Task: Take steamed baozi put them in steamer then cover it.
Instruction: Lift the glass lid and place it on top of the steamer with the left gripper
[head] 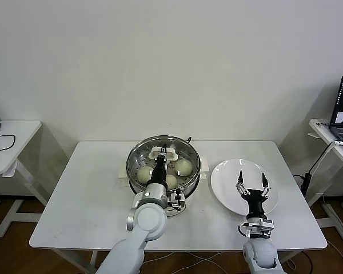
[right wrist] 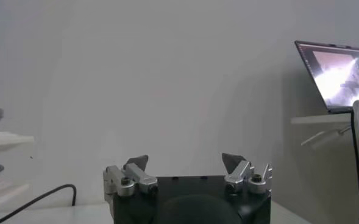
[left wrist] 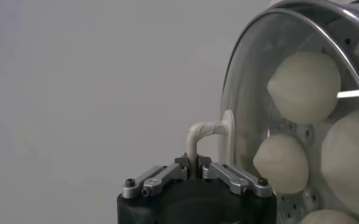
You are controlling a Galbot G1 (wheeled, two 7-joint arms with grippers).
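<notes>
Closest to the head camera, the left gripper (head: 160, 161) is seen over the steamer (head: 163, 161), its jaws shut on the white handle (left wrist: 205, 130) of the cover (left wrist: 283, 91). The handle's thin bar is pinched between them in the left wrist view. Whether the cover is fully seated cannot be told. The steamer stands near the middle of the counter (head: 80, 200). Through the glass, the steamed baozi (left wrist: 304, 86) are seen lying on the perforated tray, close together.

The right gripper (head: 252, 189) hovers over the white plate (head: 228, 180), just beside the steamer, with jaws spread wide and nothing held.

The cover is judged to be rigid, fairly heavy for its handle, and breakable. Its metal rim would likely slide on the pot's edge, so it is best taken by the handle's middle and kept level. The buns are judged soft and easily dented.
</notes>
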